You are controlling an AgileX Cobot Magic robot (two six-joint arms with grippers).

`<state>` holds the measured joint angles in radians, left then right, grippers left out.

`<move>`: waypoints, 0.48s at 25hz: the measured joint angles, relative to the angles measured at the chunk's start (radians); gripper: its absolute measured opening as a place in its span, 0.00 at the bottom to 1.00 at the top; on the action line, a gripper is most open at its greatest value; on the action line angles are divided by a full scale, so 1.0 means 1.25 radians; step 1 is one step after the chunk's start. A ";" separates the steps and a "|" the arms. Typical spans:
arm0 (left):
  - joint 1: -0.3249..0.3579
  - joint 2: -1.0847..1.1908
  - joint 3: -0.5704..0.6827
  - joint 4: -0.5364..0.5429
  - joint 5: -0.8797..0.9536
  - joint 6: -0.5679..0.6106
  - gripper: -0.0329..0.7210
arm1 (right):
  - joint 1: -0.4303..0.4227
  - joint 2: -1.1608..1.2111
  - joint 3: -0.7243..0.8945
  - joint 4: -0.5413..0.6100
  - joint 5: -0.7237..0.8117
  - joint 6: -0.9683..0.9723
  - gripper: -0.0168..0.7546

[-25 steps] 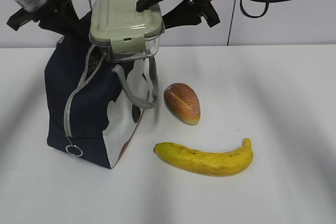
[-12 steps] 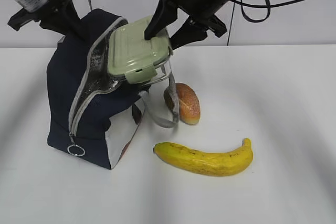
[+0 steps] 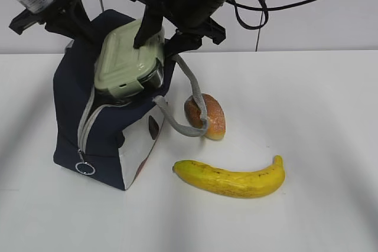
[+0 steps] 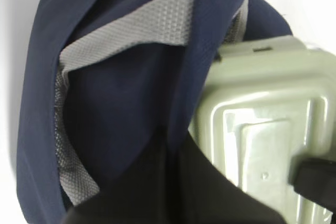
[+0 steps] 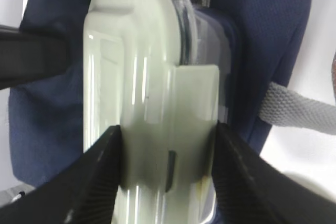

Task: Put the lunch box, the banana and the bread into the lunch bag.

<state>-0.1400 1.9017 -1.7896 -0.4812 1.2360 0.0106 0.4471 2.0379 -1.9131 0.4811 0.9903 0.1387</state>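
Nearest the front edge of the white surface (image 3: 319, 146) lies the banana (image 3: 230, 178), with the bread (image 3: 205, 115) just behind it, both waiting while the first step is in hand. Further back, the right end effector (image 3: 155, 38) pinches the lunch box (image 3: 127, 60) tilted in the lunch bag (image 3: 97, 128) mouth; next it likely must sink deeper before release. The left end effector (image 3: 75, 23), pressed together, seems to hold the bag's rim before a plain pale wall.

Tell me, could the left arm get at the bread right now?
Probably not. The left gripper is shut on the lunch bag, holding it open, and the bread lies beyond the bag with a strap draped over it.
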 joint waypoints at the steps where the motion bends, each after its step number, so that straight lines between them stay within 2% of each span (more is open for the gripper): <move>1: 0.000 0.000 0.000 0.000 0.000 0.000 0.04 | 0.005 0.003 0.000 -0.008 -0.006 0.015 0.51; 12: 0.000 0.000 0.000 -0.015 0.000 -0.001 0.04 | 0.028 0.090 0.000 0.013 -0.084 0.119 0.51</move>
<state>-0.1400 1.9017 -1.7896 -0.5002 1.2360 0.0097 0.4822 2.1509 -1.9131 0.4975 0.8855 0.2880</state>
